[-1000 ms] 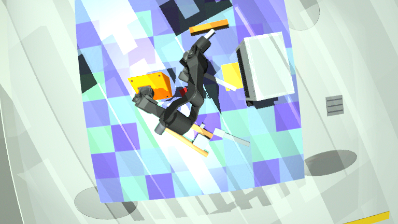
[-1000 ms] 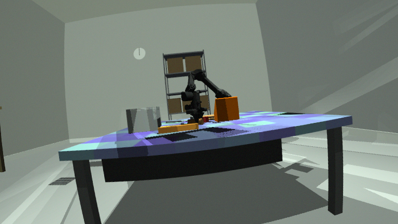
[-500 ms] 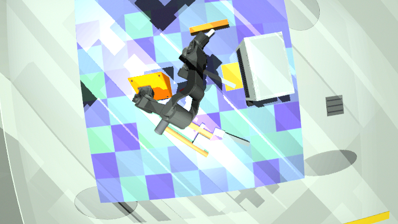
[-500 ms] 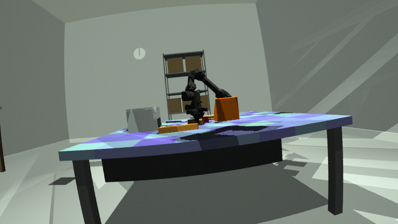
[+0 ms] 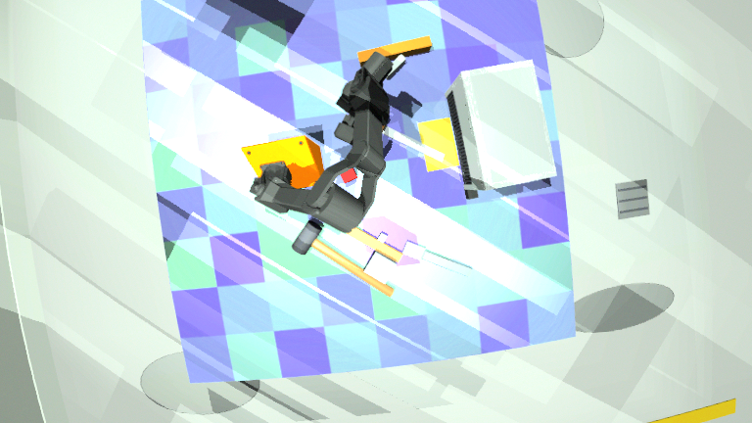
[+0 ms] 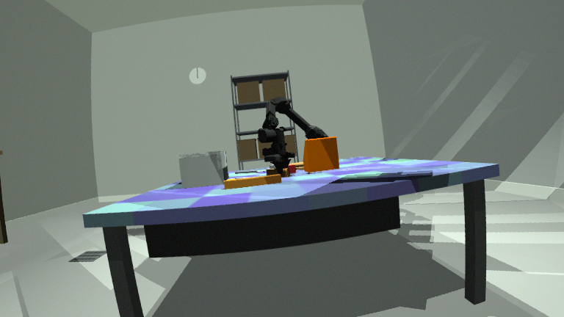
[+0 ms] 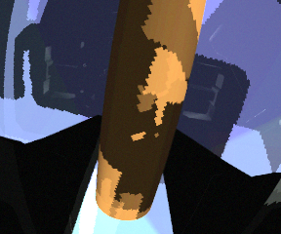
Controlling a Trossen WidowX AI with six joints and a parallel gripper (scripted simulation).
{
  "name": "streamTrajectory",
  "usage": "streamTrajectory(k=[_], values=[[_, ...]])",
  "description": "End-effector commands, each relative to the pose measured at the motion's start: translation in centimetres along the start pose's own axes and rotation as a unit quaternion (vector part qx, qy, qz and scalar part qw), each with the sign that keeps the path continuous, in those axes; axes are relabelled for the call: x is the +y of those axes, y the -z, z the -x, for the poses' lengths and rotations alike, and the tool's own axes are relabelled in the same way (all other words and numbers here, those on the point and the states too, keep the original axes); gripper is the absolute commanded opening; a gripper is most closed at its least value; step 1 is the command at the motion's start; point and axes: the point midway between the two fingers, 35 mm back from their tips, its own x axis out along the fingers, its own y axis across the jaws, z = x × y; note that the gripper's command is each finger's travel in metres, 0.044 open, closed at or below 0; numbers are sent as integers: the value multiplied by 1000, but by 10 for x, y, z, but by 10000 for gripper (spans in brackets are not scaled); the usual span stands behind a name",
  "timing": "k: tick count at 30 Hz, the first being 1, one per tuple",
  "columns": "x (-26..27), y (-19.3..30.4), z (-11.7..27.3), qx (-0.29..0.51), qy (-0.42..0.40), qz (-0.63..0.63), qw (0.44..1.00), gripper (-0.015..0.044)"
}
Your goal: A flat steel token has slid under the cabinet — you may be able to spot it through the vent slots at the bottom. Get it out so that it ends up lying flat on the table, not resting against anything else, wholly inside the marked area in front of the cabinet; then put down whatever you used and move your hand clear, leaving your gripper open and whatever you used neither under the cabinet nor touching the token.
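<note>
The pale cabinet (image 5: 507,124) (image 6: 199,170) stands at the right in the top view, its dark vent slots (image 5: 458,141) facing the yellow marked area (image 5: 435,132). My gripper (image 6: 282,171) (image 7: 135,129) is shut on a round wooden handle (image 7: 142,97), low over the table. Its fingers are hidden under the arm in the top view. A pale strip (image 5: 408,142) runs from beside the gripper across the marked area; glare leaves unclear whether it is the held tool's shaft or light. I cannot make out the steel token in any view.
An orange bar (image 5: 412,46) (image 6: 252,181) lies beyond the gripper, with a small white piece (image 5: 398,67) near it. An orange box (image 5: 277,151) (image 6: 320,155) stands by the arm's base, a red block (image 5: 349,175) (image 6: 292,168) near it. Wooden sticks (image 5: 354,269) (image 5: 382,247) lie near the arm.
</note>
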Motion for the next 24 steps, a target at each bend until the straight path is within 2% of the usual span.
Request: streamTrajectory(k=[1, 24], values=[[6, 3, 3, 0, -5, 2, 1000, 0], [26, 20, 4, 0, -6, 2, 1000, 0]])
